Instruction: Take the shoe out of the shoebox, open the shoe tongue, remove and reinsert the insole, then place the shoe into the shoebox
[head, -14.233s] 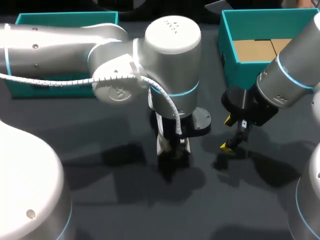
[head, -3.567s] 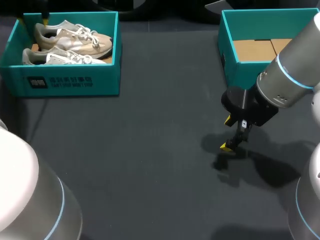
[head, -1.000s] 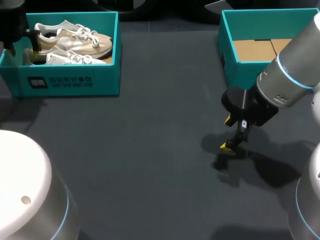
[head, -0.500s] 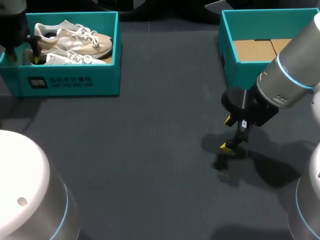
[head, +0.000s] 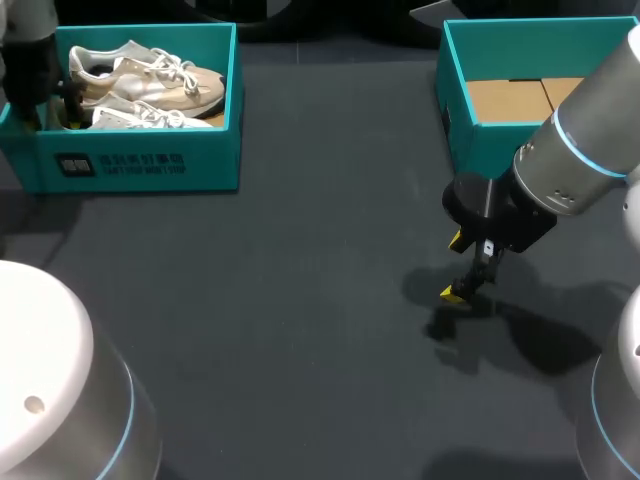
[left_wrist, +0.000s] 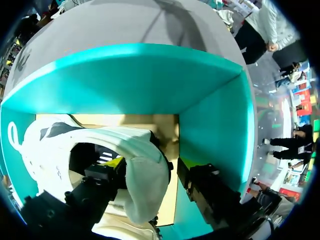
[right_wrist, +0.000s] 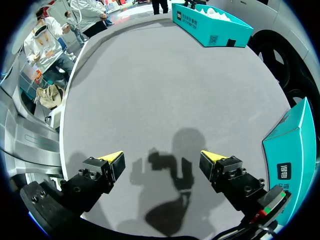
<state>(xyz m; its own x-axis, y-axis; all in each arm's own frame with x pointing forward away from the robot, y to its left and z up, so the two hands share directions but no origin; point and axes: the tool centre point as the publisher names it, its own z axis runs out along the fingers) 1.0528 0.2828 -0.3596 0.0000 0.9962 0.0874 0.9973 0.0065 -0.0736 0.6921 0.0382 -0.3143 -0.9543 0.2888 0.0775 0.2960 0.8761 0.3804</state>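
Seen from the head camera, the left gripper (head: 50, 105) is dipping into the shoebox (head: 140, 165) at the heel end of the near shoe (head: 135, 117), likely seeking a grasp. The right gripper (head: 453, 267) is hanging spread above the table (head: 300, 300).

In the left wrist view, the left gripper (left_wrist: 150, 162) is straddling the shoe's (left_wrist: 145, 185) heel collar, one finger inside, apparently not yet pinching.

In the right wrist view, the right gripper (right_wrist: 162, 156) is gaping wide and holding nothing.

The head camera looks down from above and behind onto the dark surface (head: 300, 300), with the shoebox (head: 140, 165) on its far side. The left wrist camera sits close above that shoebox, facing down into it. The right wrist camera looks across bare surface, the shoebox far ahead. All three views share it.
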